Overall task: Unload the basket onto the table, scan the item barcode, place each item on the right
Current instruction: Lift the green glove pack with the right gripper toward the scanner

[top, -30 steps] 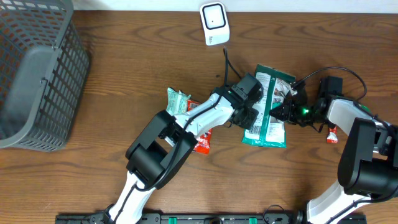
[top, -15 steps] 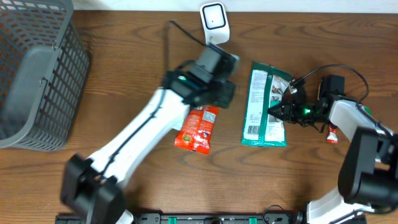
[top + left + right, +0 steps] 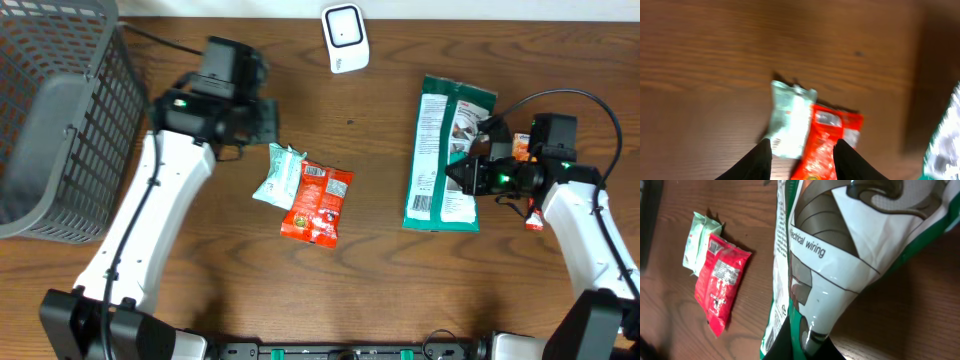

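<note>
The step in hand looks like getting the big green and white bag (image 3: 445, 150) ready for the scanner (image 3: 343, 38), the small white box at the far edge of the surface (image 3: 420, 290). The right gripper (image 3: 468, 176) is pressed together on the bag's right edge and pinches it there. In the right wrist view that edge is pulled up off the wood and the rest of the bag hangs down. The bag is on the right side, apart from the scanner and a bit nearer to the robot. The left gripper (image 3: 802, 145) is spread, with nothing between its fingers. It hovers over the wood near two small packets, a pale green packet (image 3: 277, 174) and a red packet (image 3: 318, 203). These lie side by side and touch, in the middle of the surface. I think the next move has to carry the bag over to the scanner and turn it so the barcode faces the scanner's front. In the overhead view I can see the barcode on the lower left part of the bag. The bag is thin and floppy and is held by one edge only, so it may fold or slip, and a slow, steady move seems best. A grey basket (image 3: 120, 100) with mesh walls sits at the far left. I can see no packets in it, only its plain grey inside.
</note>
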`<state>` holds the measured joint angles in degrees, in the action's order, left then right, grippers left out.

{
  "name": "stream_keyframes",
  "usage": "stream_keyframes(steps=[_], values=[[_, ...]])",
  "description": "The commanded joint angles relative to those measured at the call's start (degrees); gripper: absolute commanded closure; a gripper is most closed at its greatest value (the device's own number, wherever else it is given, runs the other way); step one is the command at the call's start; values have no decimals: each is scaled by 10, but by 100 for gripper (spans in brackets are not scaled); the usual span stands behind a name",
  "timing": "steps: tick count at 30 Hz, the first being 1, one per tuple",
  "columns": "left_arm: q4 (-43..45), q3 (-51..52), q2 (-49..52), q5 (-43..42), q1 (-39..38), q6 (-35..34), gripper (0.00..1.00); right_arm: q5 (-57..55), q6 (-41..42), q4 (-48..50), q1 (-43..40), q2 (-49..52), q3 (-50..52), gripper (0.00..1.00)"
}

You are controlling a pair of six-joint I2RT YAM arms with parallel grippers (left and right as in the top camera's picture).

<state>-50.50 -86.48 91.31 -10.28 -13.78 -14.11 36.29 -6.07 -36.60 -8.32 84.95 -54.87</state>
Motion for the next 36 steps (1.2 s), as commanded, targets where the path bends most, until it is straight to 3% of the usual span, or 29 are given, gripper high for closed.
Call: stream_keyframes(steps=[1,5,12,17,25,29,36], values=[[-3,0,-3,7,37,-19,51,-59,28,0,28,-17,3,99],[-15,0,-3,7,58,-19,13,-87,50,1,40,-17,3,99],[-30,0,-3,7,60,-19,12,-55,73,1,40,-20,-2,99],[-30,0,-3,7,60,-19,12,-141,75,-56,54,-53,-49,99],[-30,0,-3,7,60,-19,12,-264,68,-236,132,-72,-218,99],[-30,0,-3,7,60,-19,12,-362,69,-280,190,-70,-296,99],[-30,0,-3,7,60,-19,12,-439,32,-342,291,-36,-442,99]])
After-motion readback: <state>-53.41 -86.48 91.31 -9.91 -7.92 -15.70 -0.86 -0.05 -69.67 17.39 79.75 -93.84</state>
